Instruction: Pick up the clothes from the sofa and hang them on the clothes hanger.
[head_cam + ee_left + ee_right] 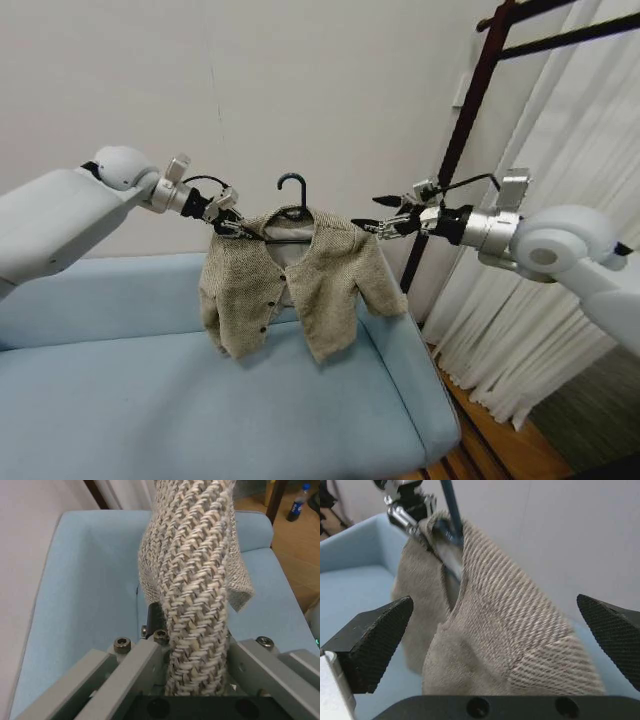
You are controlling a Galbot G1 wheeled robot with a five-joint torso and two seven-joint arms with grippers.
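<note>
A beige knit cardigan (290, 280) hangs on a dark hanger, whose hook (292, 185) sticks up, held in the air above the light blue sofa (150, 400). My left gripper (228, 225) is shut on the cardigan's left shoulder at the hanger's end; in the left wrist view the knit fabric (195, 605) runs between its grey fingers (132, 667). My right gripper (372, 226) stands open at the cardigan's right shoulder. In the right wrist view its black pads (375, 640) spread wide on either side of the sleeve (505, 630), not touching it.
A dark brown clothes rack (470, 120) stands at the right behind the sofa's arm, with white curtains (560, 250) beyond it. A wooden floor lies right of the sofa, with a bottle (298, 502) on it. A plain wall is behind.
</note>
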